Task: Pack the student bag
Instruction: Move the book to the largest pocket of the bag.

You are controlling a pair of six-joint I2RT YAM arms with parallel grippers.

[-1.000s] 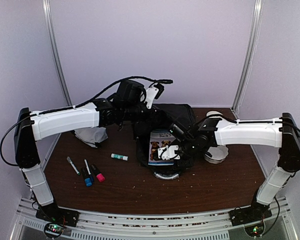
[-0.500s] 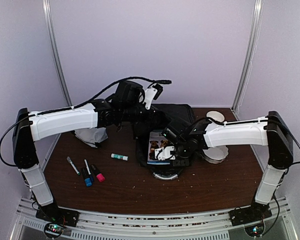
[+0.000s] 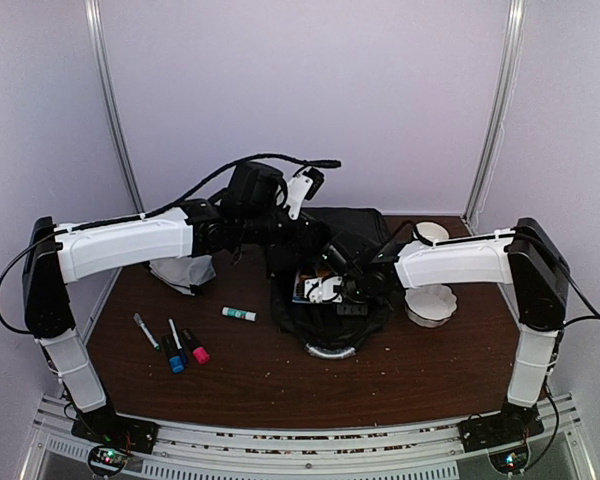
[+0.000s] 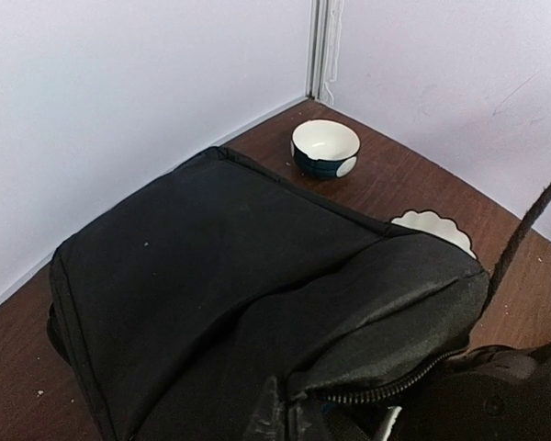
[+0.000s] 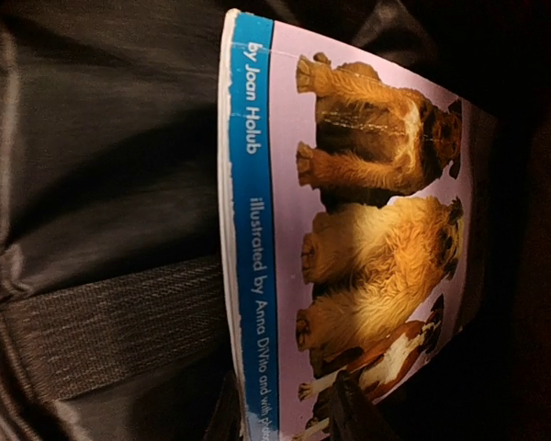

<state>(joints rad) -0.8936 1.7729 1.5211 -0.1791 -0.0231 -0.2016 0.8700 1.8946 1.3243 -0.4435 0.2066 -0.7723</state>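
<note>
The right gripper (image 3: 332, 291) sits inside the open mouth of the backpack (image 3: 352, 224), next to a dog picture book (image 5: 367, 230). Whether it pinches the book cannot be told. The left gripper (image 3: 296, 238) is at the backpack's upper edge, and it is shut. The backpack lies mid-table (image 3: 260, 385), toward the rear.

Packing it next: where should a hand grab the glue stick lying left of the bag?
Across the middle of the glue stick, from straight above. It lies flat on the table, long axis roughly left-right, with bare wood along both long sides, leaving room to close on it front to back.
</note>
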